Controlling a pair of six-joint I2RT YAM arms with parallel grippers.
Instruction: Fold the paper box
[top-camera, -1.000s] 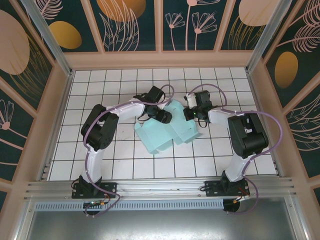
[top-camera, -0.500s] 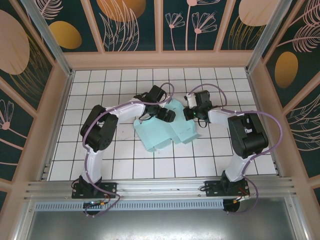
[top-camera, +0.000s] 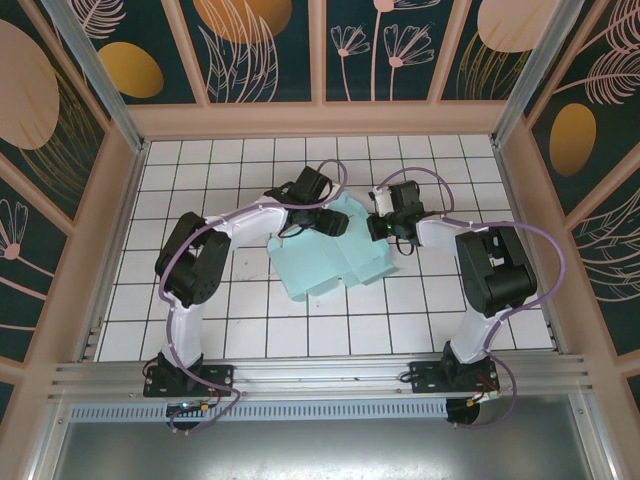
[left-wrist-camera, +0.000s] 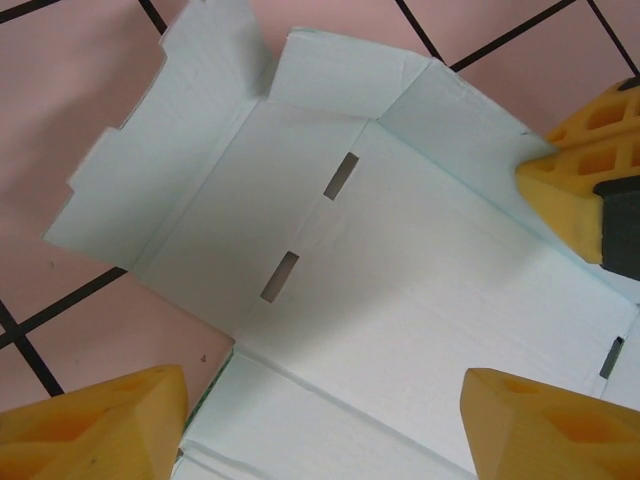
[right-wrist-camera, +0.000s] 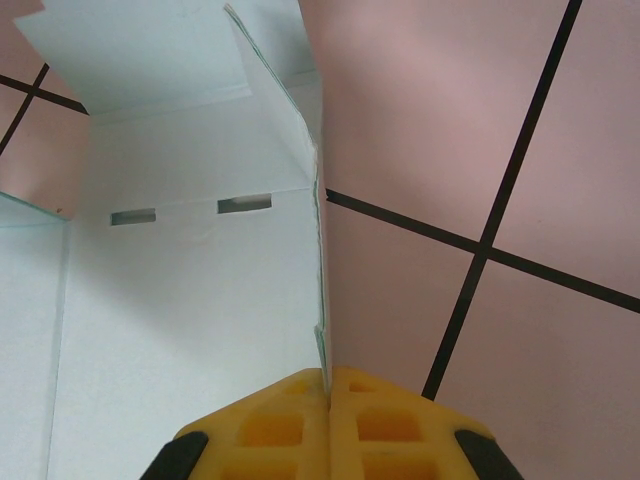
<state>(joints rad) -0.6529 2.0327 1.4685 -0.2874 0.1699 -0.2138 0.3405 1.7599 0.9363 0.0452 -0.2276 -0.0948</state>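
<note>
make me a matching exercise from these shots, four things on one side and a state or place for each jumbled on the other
Column A
1. left claw
2. right claw
3. paper box
4. two slots

Column B
a. pale aqua, lying partly unfolded on the tiled table between the arms
b. shut on a thin upright wall of the box
c. narrow cuts in line along a crease
d. open wide above a flat panel

Pairs: 1-d, 2-b, 3-a, 4-c

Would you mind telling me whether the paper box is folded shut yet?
Not yet: the paper box lies mostly spread open, one side panel raised, pinched by the right gripper.
</note>
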